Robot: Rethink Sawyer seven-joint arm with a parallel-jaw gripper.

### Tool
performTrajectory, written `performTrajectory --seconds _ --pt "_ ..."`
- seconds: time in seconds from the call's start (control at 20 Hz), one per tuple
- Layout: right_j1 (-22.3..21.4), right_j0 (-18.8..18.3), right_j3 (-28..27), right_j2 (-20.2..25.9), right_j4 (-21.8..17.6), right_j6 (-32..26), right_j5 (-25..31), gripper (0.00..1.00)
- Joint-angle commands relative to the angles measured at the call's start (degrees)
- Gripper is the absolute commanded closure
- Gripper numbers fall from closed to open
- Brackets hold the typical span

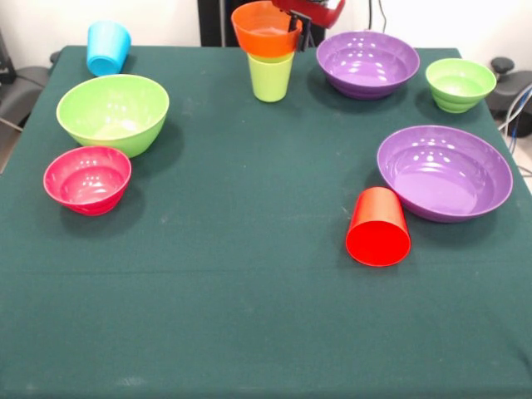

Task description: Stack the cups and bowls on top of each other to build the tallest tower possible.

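Nine pieces of plastic tableware show in the front view, spread over a dark green cloth-covered tabletop (249,316); none carries any readable brand, label or writing.

At the far edge, near the middle, a lime green cup (271,76) stands with its narrower end down, long axis vertical, and an orange bowl (266,29) sits on it, tipped slightly. The red end effector (309,12) comes in at the top edge, touching or just beside the orange bowl's right rim; whether it is open or closed on that rim cannot be told.

A sky blue cup (108,47) lies near the far left corner, tilted, close to the tabletop's edge. Nearer on the left side, the large lime green bowl (113,112) stands mouth up, and the pink bowl (87,179) sits just beside it, toward the viewer.

On the right side, one purple bowl (367,63) stands near the far edge with the small green bowl (460,84) to its right, close to the right edge. A second, wider purple bowl (445,171) sits nearer, also close to the right edge. The red cup (378,226) lies on its side touching that bowl's left flank, its mouth turned toward the viewer, long axis running near to far.

All the nearest third and the centre of the tabletop are open cloth.
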Motion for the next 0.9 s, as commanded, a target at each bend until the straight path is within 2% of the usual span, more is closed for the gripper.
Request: performTrajectory --seconds 0.05,0.9 --pt "4.12 0.28 -5.22 4.49 -2.64 1.79 2.88 1.00" --pt "1.41 0.59 -6.99 3.78 -3.06 1.03 8.90 1.00"
